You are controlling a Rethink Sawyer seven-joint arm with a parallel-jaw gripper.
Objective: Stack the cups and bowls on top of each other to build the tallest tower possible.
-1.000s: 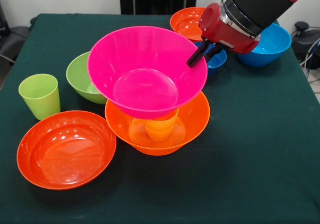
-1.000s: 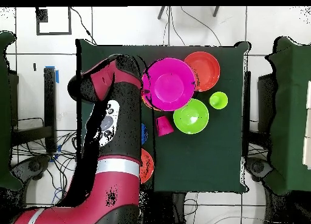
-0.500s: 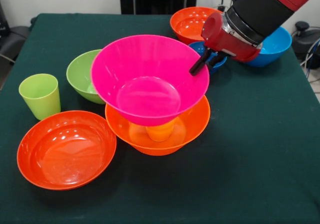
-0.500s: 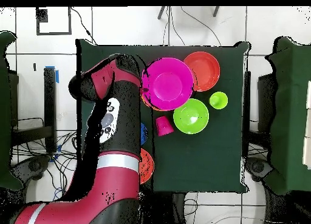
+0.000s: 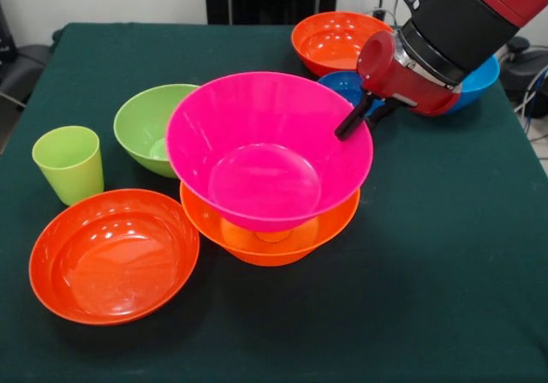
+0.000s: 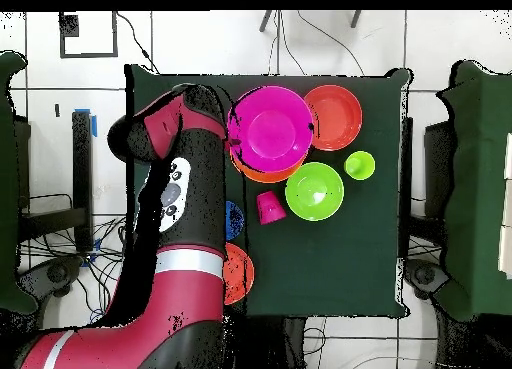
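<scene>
My gripper (image 5: 351, 128) is shut on the right rim of the big pink bowl (image 5: 257, 143), one finger inside the rim and one outside. This bowl hangs tilted, above the big orange bowl (image 5: 330, 216), and covers the yellow-orange cup almost fully. From above, the pink bowl (image 6: 272, 128) overlaps the orange bowl (image 6: 262, 172). The green bowl (image 5: 145, 126) and the lime green cup (image 5: 68, 162) stand to the left. A red-pink cup (image 6: 270, 207) shows only in the overhead view.
A shallow red-orange bowl (image 5: 111, 254) sits at the front left, and another red-orange bowl (image 5: 330, 38) at the back. A small dark blue bowl (image 5: 342, 83) and a light blue bowl (image 5: 484, 73) lie behind my arm. The green tablecloth (image 5: 428, 297) ends at the right edge.
The pink bowl, held by my gripper, has come down and shifted right in the front view. It has sunk over the yellow-orange cup, which now barely shows.
</scene>
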